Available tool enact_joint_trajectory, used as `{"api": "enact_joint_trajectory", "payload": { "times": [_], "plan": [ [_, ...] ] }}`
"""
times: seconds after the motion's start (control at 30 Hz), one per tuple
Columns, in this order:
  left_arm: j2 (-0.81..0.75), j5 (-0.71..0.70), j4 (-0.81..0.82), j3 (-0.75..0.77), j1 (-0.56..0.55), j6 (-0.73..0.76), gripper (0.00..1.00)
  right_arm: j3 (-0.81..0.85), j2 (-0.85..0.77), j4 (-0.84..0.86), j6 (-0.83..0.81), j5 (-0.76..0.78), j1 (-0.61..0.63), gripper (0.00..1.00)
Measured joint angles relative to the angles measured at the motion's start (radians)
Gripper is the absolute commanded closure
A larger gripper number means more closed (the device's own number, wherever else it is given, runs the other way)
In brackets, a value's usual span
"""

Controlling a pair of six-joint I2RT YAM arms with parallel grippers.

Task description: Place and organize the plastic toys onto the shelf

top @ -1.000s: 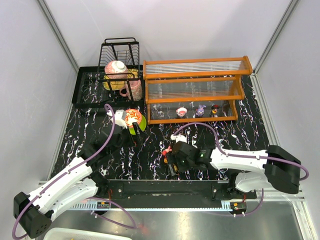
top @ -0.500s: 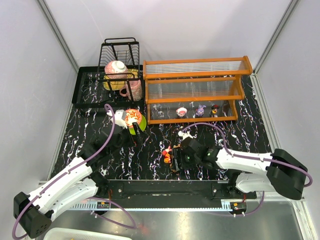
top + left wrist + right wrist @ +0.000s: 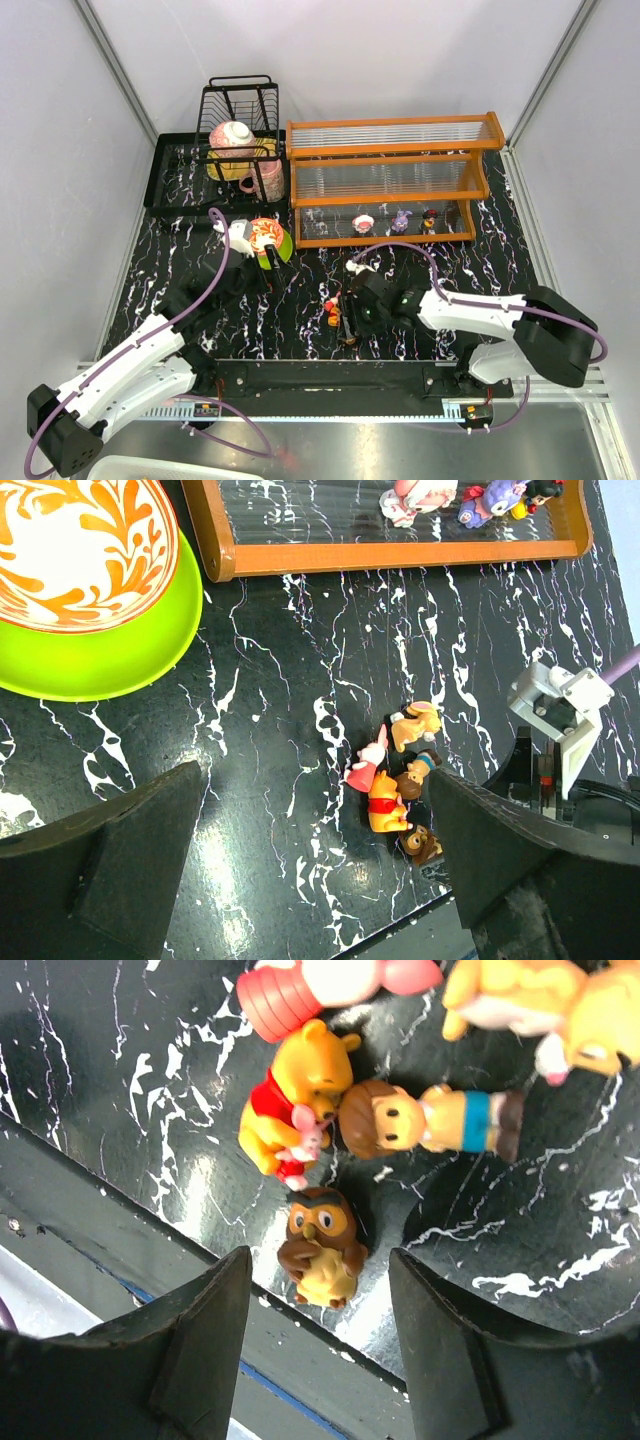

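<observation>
Several plastic toys lie clustered on the black marbled table near its front edge: a brown owl, a yellow bear, a boy and a pink piglet. My right gripper is open and straddles the owl, with a gap on each side. My left gripper hangs wide open and empty over the table left of the cluster. The orange shelf stands behind, with three figurines on its lowest tier.
A red patterned bowl on a green plate sits just beside my left gripper. A black wire dish rack with crockery stands at the back left. The table's front edge runs right under the owl.
The right gripper's jaws have narrowed around the owl and the right wrist has shifted slightly over the cluster. The left arm has not moved.
</observation>
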Motion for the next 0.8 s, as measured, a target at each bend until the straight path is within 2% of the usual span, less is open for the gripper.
{"api": "enact_joint_trajectory", "payload": {
  "times": [0.2,0.8],
  "plan": [
    [-0.002,-0.001,0.0,0.0,0.0,0.0,0.01,0.076,0.066,-0.045,-0.036,-0.001,0.0,0.41],
    [0.008,-0.004,0.0,0.0,0.0,0.0,0.01,0.061,0.056,-0.084,-0.041,-0.008,0.0,0.39]
  ]
}}
